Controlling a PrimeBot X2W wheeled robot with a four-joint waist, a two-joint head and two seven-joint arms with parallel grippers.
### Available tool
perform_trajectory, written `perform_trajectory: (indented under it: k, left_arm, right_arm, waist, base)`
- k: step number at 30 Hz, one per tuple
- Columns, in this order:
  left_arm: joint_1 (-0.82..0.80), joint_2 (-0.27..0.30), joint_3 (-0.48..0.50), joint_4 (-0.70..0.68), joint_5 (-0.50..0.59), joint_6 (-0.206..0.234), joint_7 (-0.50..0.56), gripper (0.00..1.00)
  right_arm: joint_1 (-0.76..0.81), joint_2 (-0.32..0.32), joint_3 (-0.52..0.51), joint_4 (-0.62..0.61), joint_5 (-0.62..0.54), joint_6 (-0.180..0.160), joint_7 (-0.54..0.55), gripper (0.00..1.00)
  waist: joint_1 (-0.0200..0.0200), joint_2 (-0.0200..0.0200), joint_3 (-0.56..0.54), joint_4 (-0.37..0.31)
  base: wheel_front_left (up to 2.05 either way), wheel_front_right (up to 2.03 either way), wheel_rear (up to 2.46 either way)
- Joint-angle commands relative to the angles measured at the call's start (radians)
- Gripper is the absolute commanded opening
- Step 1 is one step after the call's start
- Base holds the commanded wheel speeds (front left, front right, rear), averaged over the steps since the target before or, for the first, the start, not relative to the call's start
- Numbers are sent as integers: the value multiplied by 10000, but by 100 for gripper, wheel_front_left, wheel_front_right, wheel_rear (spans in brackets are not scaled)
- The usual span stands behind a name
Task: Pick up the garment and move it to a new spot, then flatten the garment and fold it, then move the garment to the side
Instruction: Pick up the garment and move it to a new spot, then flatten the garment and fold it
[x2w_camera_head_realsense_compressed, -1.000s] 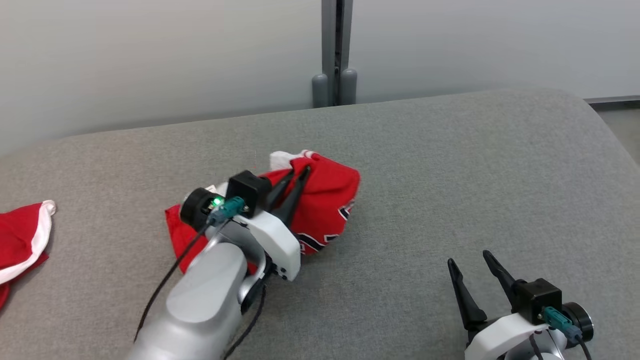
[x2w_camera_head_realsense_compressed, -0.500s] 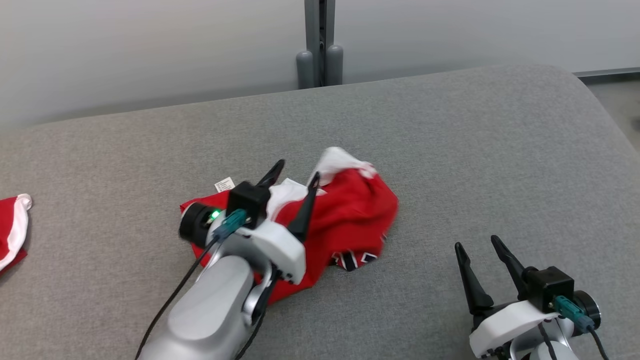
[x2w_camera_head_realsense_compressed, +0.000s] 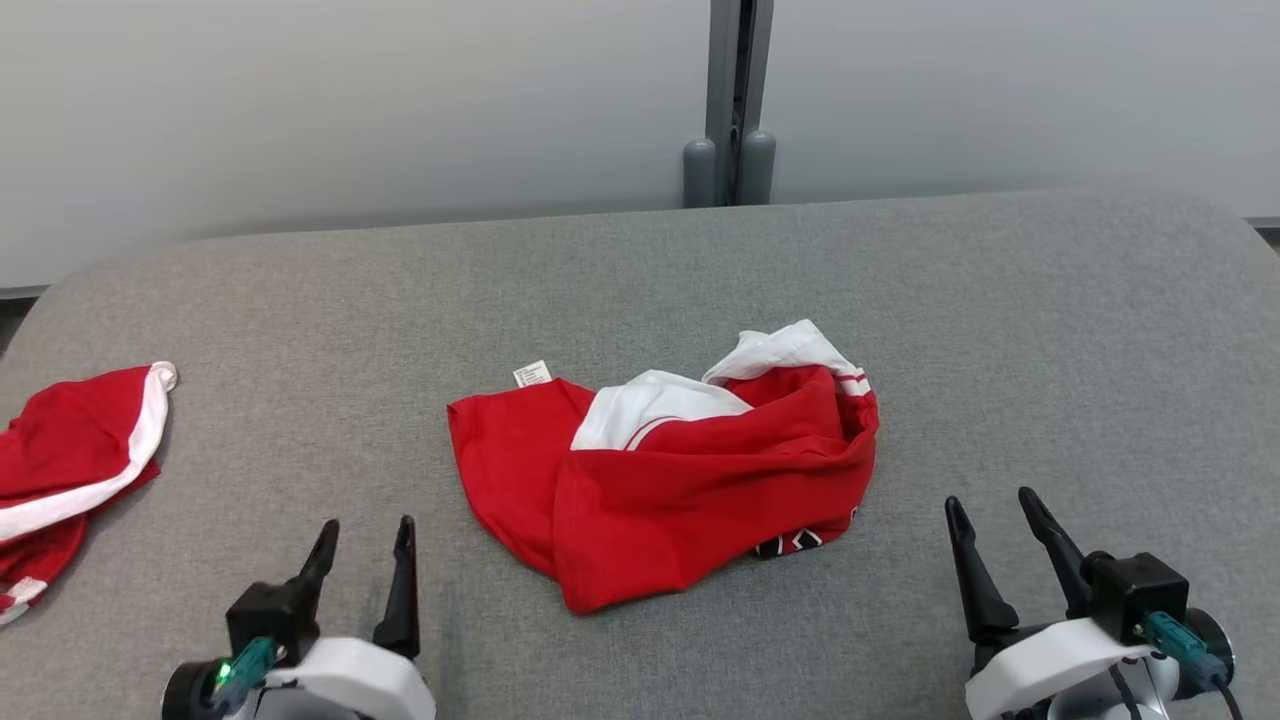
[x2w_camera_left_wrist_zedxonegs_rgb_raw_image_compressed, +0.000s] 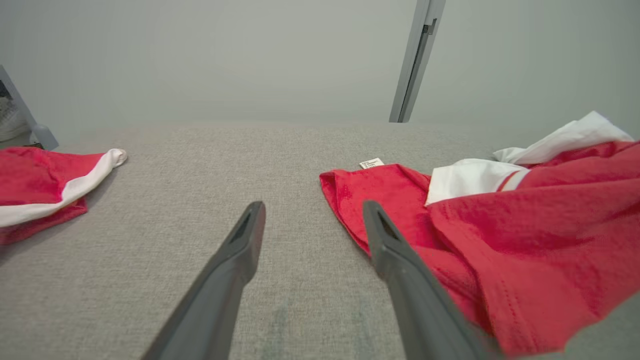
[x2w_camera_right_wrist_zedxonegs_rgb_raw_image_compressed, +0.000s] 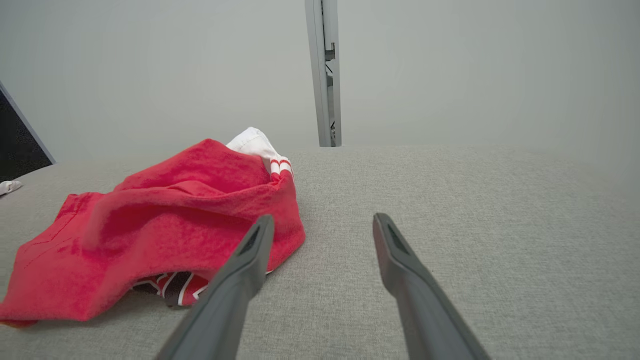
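I see the crumpled red-and-white garment (x2w_camera_head_realsense_compressed: 680, 500) lying mid-surface on the grey padded top (x2w_camera_head_realsense_compressed: 1000, 330), between my grippers and touching neither. The left gripper (x2w_camera_head_realsense_compressed: 367, 523) and right gripper (x2w_camera_head_realsense_compressed: 988, 497) both have their jaws spread apart, holding nothing. A second red garment (x2w_camera_head_realsense_compressed: 70, 450) lies well apart at the left edge, and a grey post (x2w_camera_head_realsense_compressed: 738, 100) stands behind.
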Motion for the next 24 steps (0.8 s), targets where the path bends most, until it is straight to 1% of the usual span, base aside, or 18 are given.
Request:
perform_trajectory:
  k: [1, 2, 3, 4, 7, 8, 11, 17, 21, 24]
  left_arm:
    - [447, -25, 466, -323, 220, -72, -5, 100]
    - [727, -54, 825, -517, 302, -3, -5, 100]
    - [1016, -122, 1064, -645, 362, -68, -5, 100]
    - [1016, -122, 1064, -645, 362, -68, -5, 100]
    - [1679, -251, 1658, -997, 724, -311, -5, 100]
    - [2010, -312, 2004, -1120, 902, -419, -5, 100]
    - [2399, -481, 2388, -1210, 1089, -641, -5, 100]
    - [2413, -628, 2669, -1141, 1384, -952, -5, 100]
    - [2295, -667, 2628, -1107, 1459, -1037, -5, 100]
    - [2282, -677, 2409, -1043, 1246, -1075, -4, 100]
  right_arm:
    - [121, -65, 21, 9, 61, 1, 1, 100]
    - [160, -66, 32, 27, 62, 1, 1, 100]
    - [219, -66, 30, 54, 64, 1, 0, 100]
    - [219, -66, 30, 54, 64, 1, 0, 100]
    - [292, -65, -3, 57, 108, 1, 1, 100]
    - [388, -65, -59, 65, 107, 1, 1, 100]
    - [495, -65, -172, 108, 80, 1, 1, 100]
    - [648, -63, -238, 132, -9, 1, 1, 100]
    - [587, -64, -194, 201, -9, 1, 1, 100]
    - [446, -63, -99, 179, 29, 1, 1, 100]
  waist:
    - [-1, 0, -184, 142]
    - [-1, 0, -230, 162]
    - [-1, 0, -294, 189]
    - [-1, 0, -294, 189]
    - [-1, 0, -398, 251]
    - [-1, 0, -452, 288]
    - [-1, 0, -507, 333]
    - [-1, 0, -510, 398]
    - [-1, 0, -503, 414]
    - [-1, 0, -472, 462]
  base:
    - [0, 0, 0]
    - [0, 0, 0]
    - [0, 0, 0]
    - [0, 0, 0]
    - [0, 0, 0]
    - [0, 0, 0]
    - [0, 0, 0]
    - [0, 0, 0]
    - [0, 0, 0]
    - [0, 0, 0]
